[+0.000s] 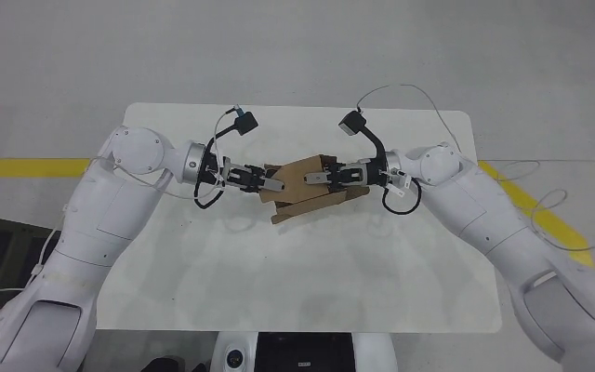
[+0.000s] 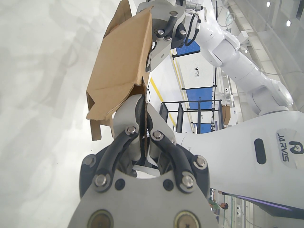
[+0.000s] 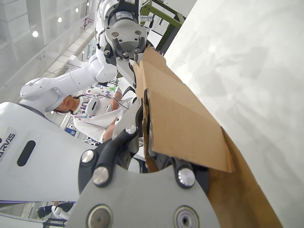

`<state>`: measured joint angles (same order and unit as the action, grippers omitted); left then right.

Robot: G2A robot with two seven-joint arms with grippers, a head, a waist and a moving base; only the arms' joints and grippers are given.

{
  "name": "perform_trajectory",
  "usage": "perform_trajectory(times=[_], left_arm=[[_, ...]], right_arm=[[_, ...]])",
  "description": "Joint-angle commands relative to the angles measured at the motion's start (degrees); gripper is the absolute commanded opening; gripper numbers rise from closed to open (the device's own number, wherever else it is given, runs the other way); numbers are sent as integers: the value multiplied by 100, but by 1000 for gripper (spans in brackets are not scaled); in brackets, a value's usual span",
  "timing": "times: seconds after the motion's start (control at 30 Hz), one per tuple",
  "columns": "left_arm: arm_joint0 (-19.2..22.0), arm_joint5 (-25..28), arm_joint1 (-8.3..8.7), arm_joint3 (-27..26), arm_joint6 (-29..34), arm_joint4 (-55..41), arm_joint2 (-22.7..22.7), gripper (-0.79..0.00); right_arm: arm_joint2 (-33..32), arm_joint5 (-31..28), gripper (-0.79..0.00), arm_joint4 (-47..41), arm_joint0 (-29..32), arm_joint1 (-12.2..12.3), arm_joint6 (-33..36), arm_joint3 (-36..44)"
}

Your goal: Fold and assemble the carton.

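Top view shows one partly folded carton (image 1: 302, 184) at the centre of the frame, over the white bench (image 1: 279, 279). It is held between two claws: the left claw (image 1: 263, 179) is clamped on one end and the right claw (image 1: 325, 175) on the other. In the right wrist view, cardboard hides that claw's right finger.

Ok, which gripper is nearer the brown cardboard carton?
Neither: both touch it. The left gripper is shut on one end of the carton, the right gripper on the opposite end.
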<state>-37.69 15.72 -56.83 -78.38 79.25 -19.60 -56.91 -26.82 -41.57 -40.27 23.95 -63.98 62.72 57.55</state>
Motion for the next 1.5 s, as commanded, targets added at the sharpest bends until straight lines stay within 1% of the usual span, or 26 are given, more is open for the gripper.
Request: perform_trajectory(times=[0.0,0.43,0.77,1.03,1.47], left_arm=[[-6,-19,-3,-3,-11,-90,-12,0],[-58,-255,-36,4,-37,-869,-105,0],[-80,-448,-30,-162,122,-1276,-245,0],[-84,-491,-75,-198,-40,-1285,-144,0],[28,-404,-142,-125,-290,-865,30,0]], right_arm=[[-18,-20,-785,2,13,-4,-20,-34],[-217,-205,-785,189,216,-57,-213,-113],[-428,-112,-785,853,409,-173,-1095,-126],[-601,1,-785,1118,577,-219,-1372,136],[-944,278,-785,1332,997,-189,-1353,824]])
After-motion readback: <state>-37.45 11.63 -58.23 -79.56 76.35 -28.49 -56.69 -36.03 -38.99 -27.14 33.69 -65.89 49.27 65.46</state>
